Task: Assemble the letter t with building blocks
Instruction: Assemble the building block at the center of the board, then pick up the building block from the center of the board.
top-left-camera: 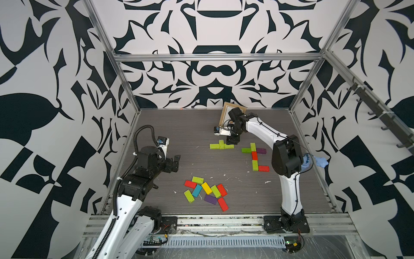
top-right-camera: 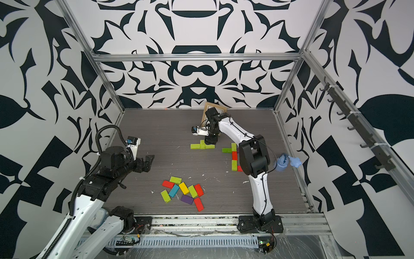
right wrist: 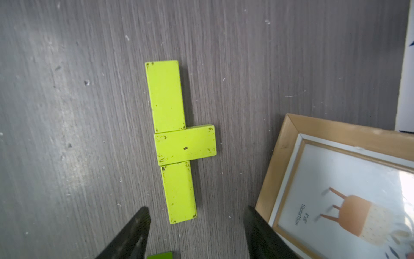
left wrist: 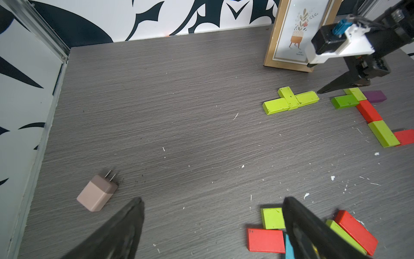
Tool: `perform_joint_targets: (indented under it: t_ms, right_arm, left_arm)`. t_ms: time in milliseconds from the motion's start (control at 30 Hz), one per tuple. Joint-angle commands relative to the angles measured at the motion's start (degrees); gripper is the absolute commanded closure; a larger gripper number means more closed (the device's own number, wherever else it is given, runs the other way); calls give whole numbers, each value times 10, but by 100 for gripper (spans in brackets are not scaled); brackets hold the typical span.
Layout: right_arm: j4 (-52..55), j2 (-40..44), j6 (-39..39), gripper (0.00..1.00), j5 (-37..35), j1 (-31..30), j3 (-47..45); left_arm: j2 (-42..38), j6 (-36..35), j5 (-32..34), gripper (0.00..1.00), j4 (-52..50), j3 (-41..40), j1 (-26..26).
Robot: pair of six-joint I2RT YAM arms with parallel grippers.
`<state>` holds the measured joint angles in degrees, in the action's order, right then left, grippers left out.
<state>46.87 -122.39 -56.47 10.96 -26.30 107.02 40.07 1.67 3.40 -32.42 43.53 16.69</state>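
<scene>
Lying nearest the robot, a loose pile of small flat blocks [top-left-camera: 206,188] in red, lime green, yellow, blue and purple points every which way on the grey wood-grain table [top-left-camera: 179,134]. The left gripper [left wrist: 212,199] hangs over the table with its fingers spread wide and nothing between them. A small pinkish-brown wall plug [left wrist: 97,194] lies near one finger. Farther out on the right, six blocks touch to make a small letter t [top-left-camera: 254,155]: lime, red and lime run from far to near, a dark green and a purple block stick out sideways by the far end, and a red one turns right at the near end. Just left of it, three lime green blocks [top-left-camera: 221,145] lie flat and touching. Two make a line across the table, and the middle one crosses it, poking toward the back wall. The right gripper [right wrist: 197,208] hangs over the right end of this line, fingers apart, pinching nothing. Behind it a light wooden picture frame [left wrist: 273,44] stands near the back. All around are black-and-white swirly walls [top-left-camera: 212,78] and silver metal bars [top-left-camera: 217,57].
</scene>
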Motion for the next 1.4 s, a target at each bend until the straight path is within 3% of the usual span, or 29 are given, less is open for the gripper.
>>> perform_joint_targets:
  t_ms: [0, 100, 233, 400, 500, 800, 967, 1067, 1167, 1367]
  right_arm:
    - [38, 30, 82, 28, 27, -5, 56]
    - [9, 64, 162, 27, 39, -8, 32]
    - [-62, 136, 240, 26, 16, -30, -69]
    - [-128, 225, 349, 25, -54, -90, -194]
    - [-124, 255, 445, 25, -106, -123, -246]
    - [-164, 349, 682, 24, -153, -214, -440]
    - [-166, 367, 780, 24, -214, -301, -493]
    - [-167, 360, 829, 26, -215, -334, -512]
    - [-155, 349, 880, 29, -214, -348, -522]
    - [-163, 335, 907, 31, -205, -368, -543]
  left_arm:
    - [-8, 2, 3, 0, -9, -7, 0]
    - [-7, 2, 4, 0, -11, -5, 0]
    - [-13, 2, 5, 0, -6, -8, 0]
    - [-10, 3, 7, 0, -5, -6, 0]
    - [-10, 4, 11, 0, -7, -6, 0]
    - [-15, 7, 24, 0, -3, -8, 0]
    - [-10, 10, 24, 0, -4, -7, 0]
    - [-11, 10, 22, 0, -3, -7, 0]
    - [-10, 11, 22, 0, -3, -8, 0]
    - [-4, 6, 23, 0, -3, -6, 0]
